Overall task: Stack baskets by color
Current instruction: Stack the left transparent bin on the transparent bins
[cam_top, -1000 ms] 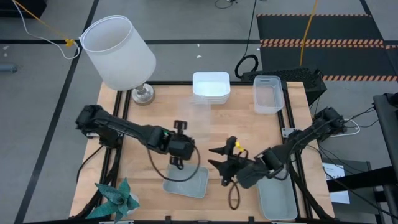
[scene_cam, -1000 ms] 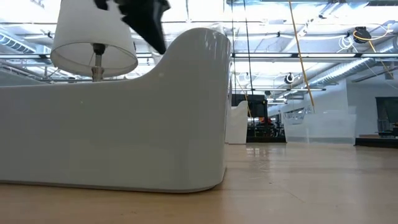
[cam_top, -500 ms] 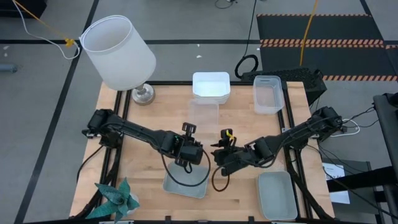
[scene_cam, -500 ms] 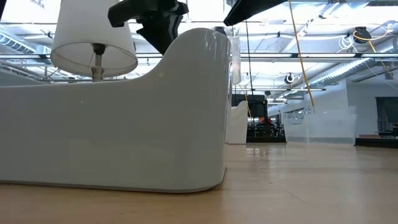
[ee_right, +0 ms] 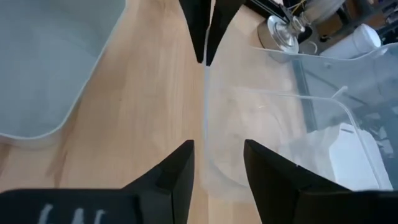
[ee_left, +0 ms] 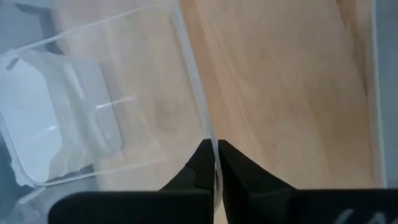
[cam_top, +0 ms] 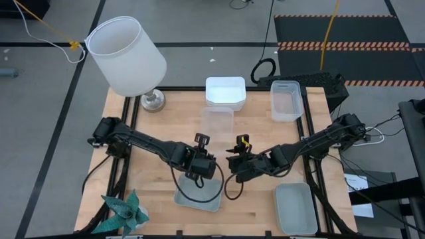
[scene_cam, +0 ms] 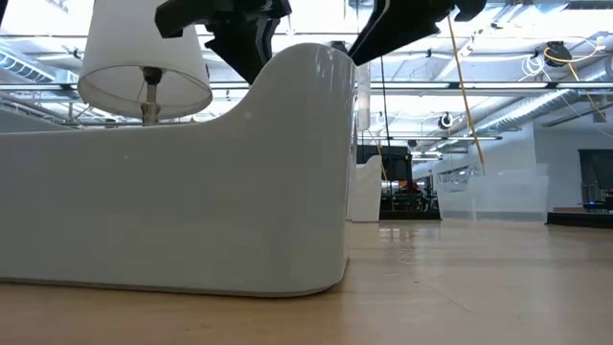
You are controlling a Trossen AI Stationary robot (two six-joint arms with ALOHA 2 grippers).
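A clear basket (cam_top: 217, 123) is at mid-table with my left gripper (cam_top: 200, 158) shut on its near edge. My right gripper (ee_right: 219, 168) is open beside it, one finger on either side of the same clear wall (ee_right: 206, 118); I cannot tell whether they touch it. Below the left gripper a grey-green basket (cam_top: 198, 194) rests flat on the table and fills the low view (scene_cam: 172, 192). White baskets (cam_top: 224, 93) sit stacked at the far edge. My left gripper pinches the clear basket's thin wall at its rim (ee_left: 213, 146) between its two fingers (ee_left: 200, 163). The fingers slant down from the table's near-left side. The basket stretches away from them toward the far edge, tilted.
A lamp with a big white shade (cam_top: 126, 56) stands at the far left. Another clear basket (cam_top: 285, 99) sits far right, a grey-green one (cam_top: 295, 207) near right, and a teal plant (cam_top: 126, 212) at the near-left corner.
My right gripper has swung toward the table's left and far side, dropping a little, up to the clear basket, and has uncovered the near-right grey-green basket. My left gripper has gone slightly right and down with the clear basket.
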